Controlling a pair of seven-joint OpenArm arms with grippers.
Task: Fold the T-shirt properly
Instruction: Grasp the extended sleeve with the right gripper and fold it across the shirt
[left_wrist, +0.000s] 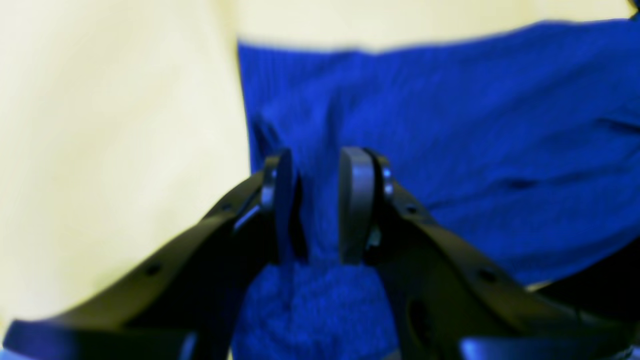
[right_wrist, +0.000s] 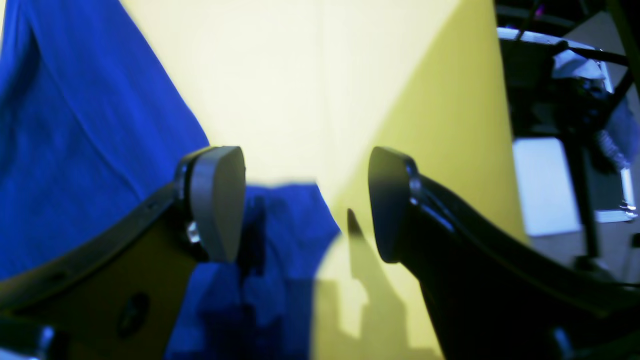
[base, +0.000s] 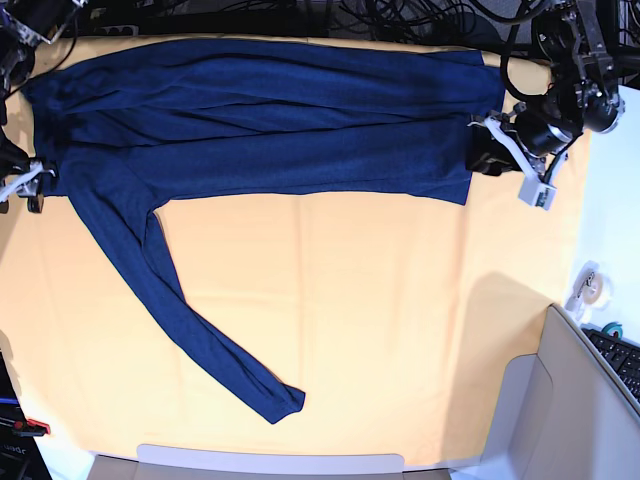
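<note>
**Hem and shoulder end not yet gripped**

The T-shirt (base: 270, 120) lay flat on the yellow-orange tabletop (base: 380, 330), filling its far half, with its long axis running across the base view. The hem pointed toward the left gripper (left_wrist: 314, 205) at that view's right edge; the shoulder end pointed toward the right gripper (right_wrist: 306, 202) at the left edge. One sleeve trailed diagonally down toward the near edge, ending well apart from the body.

The left gripper's fingers (left_wrist: 356, 200) were nearly closed, with nothing held between them. The right gripper's fingers (right_wrist: 217, 200) stood wide apart and held nothing; we saw only the edge of the blue cloth lying beneath the gap.

We judged the step in hand to be securing both ends before lifting. To do it well, each gripper should sink onto the cloth edge and close over both layers, not just the top one. Then both arms should rise evenly, keeping the body taut along its long axis so that the loose sleeve drags in cleanly.
</note>
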